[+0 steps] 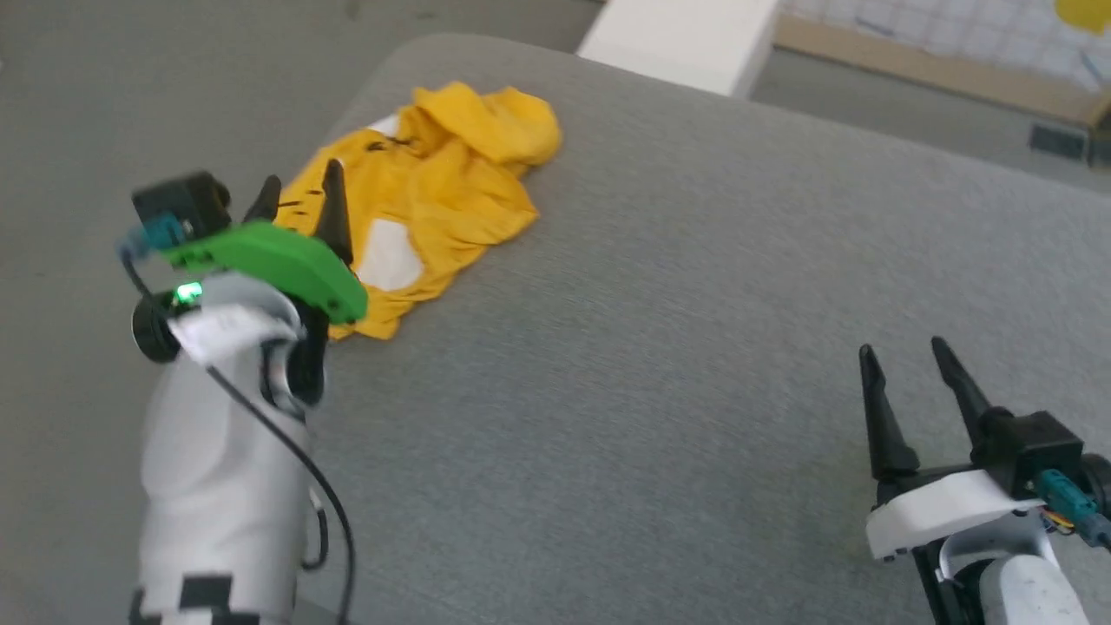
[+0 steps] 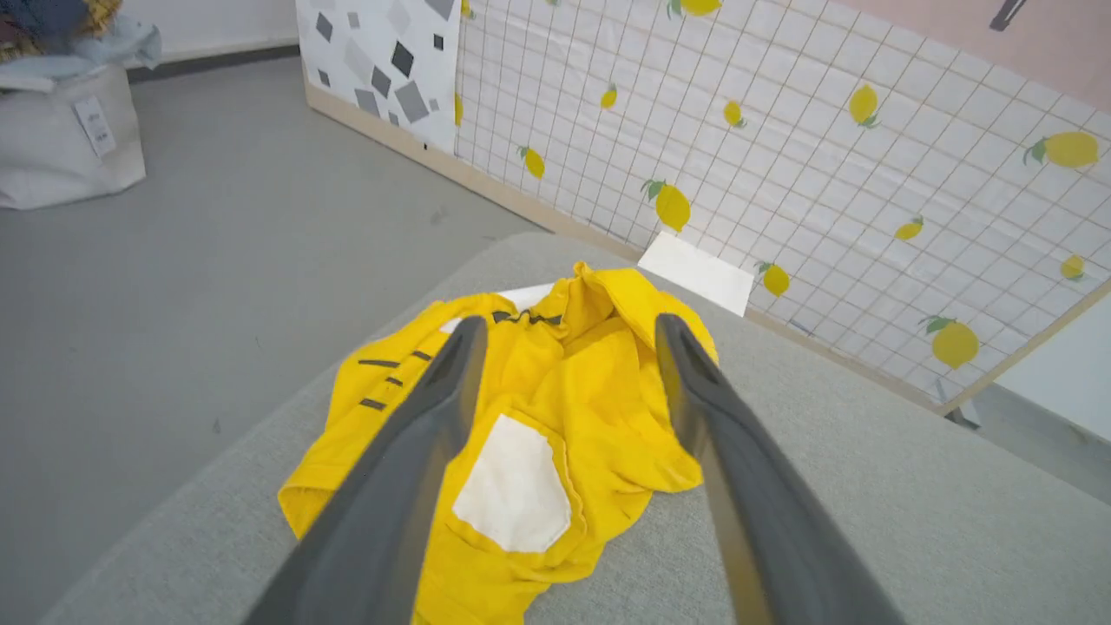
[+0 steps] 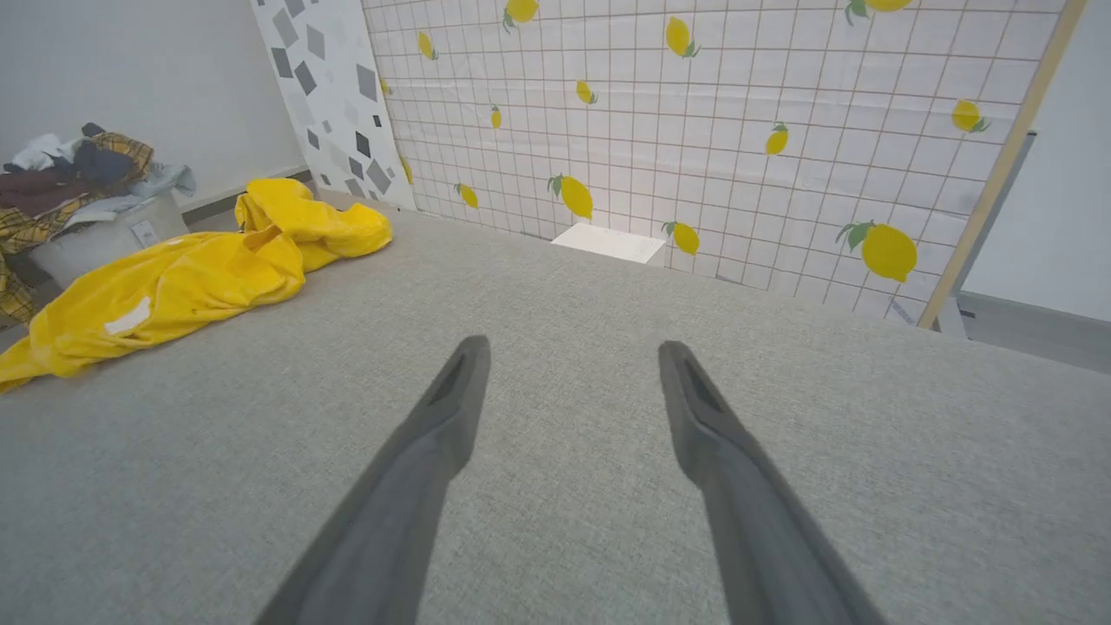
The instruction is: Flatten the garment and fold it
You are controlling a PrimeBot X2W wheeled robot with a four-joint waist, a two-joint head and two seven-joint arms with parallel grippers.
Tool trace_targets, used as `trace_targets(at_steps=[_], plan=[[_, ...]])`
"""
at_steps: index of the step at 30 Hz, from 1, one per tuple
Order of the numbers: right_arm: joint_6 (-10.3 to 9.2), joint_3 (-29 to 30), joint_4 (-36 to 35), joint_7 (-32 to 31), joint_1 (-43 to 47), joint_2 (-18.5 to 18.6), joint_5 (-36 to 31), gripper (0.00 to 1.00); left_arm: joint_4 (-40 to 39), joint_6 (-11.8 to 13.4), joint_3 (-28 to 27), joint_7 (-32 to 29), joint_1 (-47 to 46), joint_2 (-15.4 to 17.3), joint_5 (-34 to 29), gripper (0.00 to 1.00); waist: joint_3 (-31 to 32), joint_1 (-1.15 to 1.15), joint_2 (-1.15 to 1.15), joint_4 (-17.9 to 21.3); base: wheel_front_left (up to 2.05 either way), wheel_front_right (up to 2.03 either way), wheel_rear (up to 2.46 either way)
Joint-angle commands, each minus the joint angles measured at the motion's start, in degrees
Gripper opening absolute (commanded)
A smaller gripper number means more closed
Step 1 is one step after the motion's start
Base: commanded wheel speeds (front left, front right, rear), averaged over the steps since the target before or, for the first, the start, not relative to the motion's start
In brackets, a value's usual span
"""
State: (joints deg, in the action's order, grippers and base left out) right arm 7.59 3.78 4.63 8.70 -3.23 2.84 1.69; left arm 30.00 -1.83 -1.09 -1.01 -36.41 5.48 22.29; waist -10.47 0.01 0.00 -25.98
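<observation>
The garment (image 1: pixel 434 191) is a bright yellow T-shirt lying crumpled near the far left corner of the grey padded surface (image 1: pixel 694 347). A white patch and short black stripes show on it. In the left wrist view the garment (image 2: pixel 564 391) lies bunched just beyond my fingers. My left gripper (image 1: pixel 299 187) is open and hovers over the garment's near left edge, holding nothing. My right gripper (image 1: pixel 903 351) is open at the lower right, far from the cloth, above bare surface. From the right wrist view the garment (image 3: pixel 200 278) lies off to the left.
A white box (image 1: pixel 686 39) stands beyond the surface's far edge. A lemon-print grid panel (image 2: pixel 825 156) runs behind it. A basket of mixed clothes (image 3: pixel 78 200) sits on the grey floor to the left. The surface's left edge lies close to the garment.
</observation>
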Motion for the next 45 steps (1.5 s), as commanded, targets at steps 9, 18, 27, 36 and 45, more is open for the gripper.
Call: trace_targets(at_steps=[9,18,27,36,45], plan=[[-0.10,3.43,-4.53,-1.45,-0.49,0.04,-1.09,1.00,14.10,3.81,-1.75,-13.34,-9.88,0.69,4.37,1.00,-12.64,-0.01,0.00,12.07,0.00,0.00,0.00],[-0.10,5.16,-6.76,-1.67,-0.04,0.04,-0.95,1.00,23.28,10.96,-1.30,-20.40,-10.61,0.47,3.86,1.00,-15.75,-0.01,0.00,12.92,0.00,0.00,0.00],[-0.10,4.71,-5.96,-1.55,-0.38,0.04,-0.36,1.00,22.76,9.33,-2.96,-12.65,-9.83,-0.36,6.26,0.00,-13.78,-0.01,0.00,10.55,0.00,0.00,0.00],[-0.10,3.21,-2.14,0.01,0.05,0.04,2.09,1.00,15.47,1.16,-3.50,0.08,-13.45,2.47,7.06,0.00,-7.77,-0.01,0.00,8.99,0.00,0.00,0.00],[-0.10,1.24,3.73,3.01,-0.30,0.04,5.67,1.00,3.51,-2.53,-0.52,-1.69,-23.75,7.94,5.13,0.00,-0.95,-0.01,0.00,12.57,0.00,0.00,0.00]])
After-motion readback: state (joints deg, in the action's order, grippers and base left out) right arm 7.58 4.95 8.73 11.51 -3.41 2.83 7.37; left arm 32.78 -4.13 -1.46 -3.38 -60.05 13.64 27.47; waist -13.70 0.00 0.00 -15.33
